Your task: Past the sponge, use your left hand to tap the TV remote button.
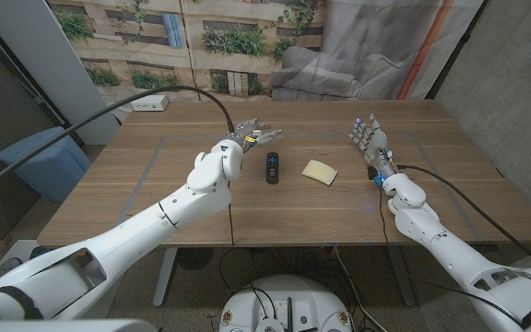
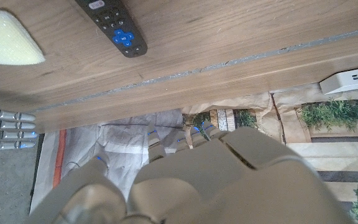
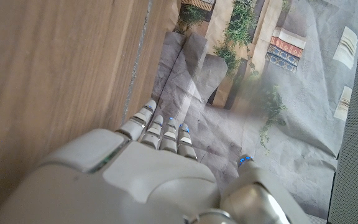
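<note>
Wooden planks of the table (image 1: 155, 194) carry only two small things and a white outlet box, with a printed garden backdrop hanging behind. Your left robot hand (image 1: 252, 136) hovers just above the table with its fingers spread and nothing in them. The TV remote (image 1: 271, 167) lies just beside it, slightly nearer you and toward your right arm, and the yellow sponge (image 1: 319, 171) sits just beyond the remote on that same side. In the left wrist view the remote's blue direction pad (image 2: 123, 38) faces up.

Judge the remote as a light, stiff plastic bar that may skate on smooth wood if you push it sideways, so come down straight onto a button with one fingertip and no grasp at all. The sponge looks soft and light and would shift at a brush, so keep clear of it.

Your right robot hand (image 1: 370, 141) stands upright to the right of the sponge, fingers apart, holding nothing.
</note>
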Controlling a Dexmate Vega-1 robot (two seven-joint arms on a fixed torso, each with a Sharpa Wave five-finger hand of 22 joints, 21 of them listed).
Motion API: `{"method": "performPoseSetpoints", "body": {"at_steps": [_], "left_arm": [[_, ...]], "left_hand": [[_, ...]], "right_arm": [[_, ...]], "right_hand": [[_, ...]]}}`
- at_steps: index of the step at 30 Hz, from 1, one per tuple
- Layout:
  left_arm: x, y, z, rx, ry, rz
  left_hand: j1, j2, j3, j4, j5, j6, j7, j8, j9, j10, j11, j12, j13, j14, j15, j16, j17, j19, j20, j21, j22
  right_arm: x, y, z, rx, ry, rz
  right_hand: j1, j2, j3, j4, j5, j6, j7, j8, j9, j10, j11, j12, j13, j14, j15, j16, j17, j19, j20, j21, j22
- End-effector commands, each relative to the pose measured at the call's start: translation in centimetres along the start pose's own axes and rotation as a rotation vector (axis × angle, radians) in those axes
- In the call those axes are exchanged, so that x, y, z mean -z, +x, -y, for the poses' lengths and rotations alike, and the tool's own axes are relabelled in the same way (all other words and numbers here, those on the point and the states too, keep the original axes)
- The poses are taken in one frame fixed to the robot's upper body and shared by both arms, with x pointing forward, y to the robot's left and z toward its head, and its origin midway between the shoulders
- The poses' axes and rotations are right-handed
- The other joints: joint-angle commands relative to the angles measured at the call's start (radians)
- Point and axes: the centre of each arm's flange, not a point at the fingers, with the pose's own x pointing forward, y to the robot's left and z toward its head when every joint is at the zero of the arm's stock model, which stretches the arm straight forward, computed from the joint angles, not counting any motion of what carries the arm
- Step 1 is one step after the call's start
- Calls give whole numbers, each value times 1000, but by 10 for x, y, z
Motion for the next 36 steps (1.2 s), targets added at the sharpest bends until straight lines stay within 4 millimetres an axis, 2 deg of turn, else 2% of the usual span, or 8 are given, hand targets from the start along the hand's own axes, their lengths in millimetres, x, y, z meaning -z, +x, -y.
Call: {"method": "performPoseSetpoints", "body": {"at_steps": [1,4,9,15,21,24,28,36], "left_arm": [[32,-7,-1,-102,-226,10],[39,-6,1,-122,-284,13],[50,-3,5,-150,-383,26],[58,-3,7,-160,-447,3],[69,-1,13,-178,-565,14],[74,1,18,-187,-628,18],[80,4,24,-192,-670,25],[89,9,34,-231,-750,34]], "left_hand": [[13,98,12,-5,6,-15,-4,3,3,-8,-8,5,3,-57,-3,3,0,-12,-18,7,1],[15,98,16,-7,6,-20,-5,3,3,3,-12,6,3,-49,-8,2,0,-4,-18,6,0],[19,97,27,-11,7,-88,2,-6,3,12,-14,0,2,-55,-8,-9,0,-2,-25,-4,0],[20,96,32,-13,7,-105,15,-3,3,24,-17,0,2,-54,-14,-12,0,3,-30,-7,0],[20,95,41,-14,7,-139,48,-1,3,25,-20,-6,2,-50,-21,-14,-1,11,-37,-13,0],[21,93,43,-16,6,-152,52,-2,3,25,-23,-8,2,-49,-23,-15,-1,13,-39,-14,0],[23,92,47,-19,6,-158,66,1,3,23,-27,-11,2,-48,-24,-16,-1,15,-40,-16,-1],[25,93,59,-21,7,-159,138,9,3,29,-29,-14,2,-36,-24,-15,-2,18,-47,-24,-1]], "right_arm": [[-2,1,-4,17,-13,1],[-3,1,-4,19,-23,-1],[-5,2,-5,28,-30,-1],[-6,5,-7,24,-40,-2],[-7,11,-8,1,-5,3],[-7,14,-10,-3,-12,7],[-8,18,-14,1,-17,6],[-11,17,-22,31,-38,19]], "right_hand": [[3,3,3,6,7,4,7,10,2,7,2,6,-1,8,-4,6,0,8,-7,8,2],[2,3,3,6,7,5,7,10,2,7,2,6,-1,8,-4,5,0,8,-7,8,2],[2,3,2,7,8,5,7,9,2,10,-2,7,-1,8,-6,5,-1,8,-8,8,2],[1,5,2,8,8,9,5,11,2,17,-5,9,-2,14,-11,8,-3,11,-10,9,2],[-1,6,0,11,9,3,3,7,2,8,-3,4,-2,6,-5,5,-4,4,-7,6,2],[-3,5,-2,13,9,-11,3,2,2,-3,-4,-1,-2,-5,-1,1,-5,-6,-5,3,2],[-4,4,-4,15,10,-15,2,2,2,-5,-19,-1,-2,-5,-24,2,-7,-14,-9,1,2],[-4,3,-6,16,12,-40,9,-4,1,-8,-27,-3,-3,-11,-29,-1,-12,-29,-20,-1,2]]}}
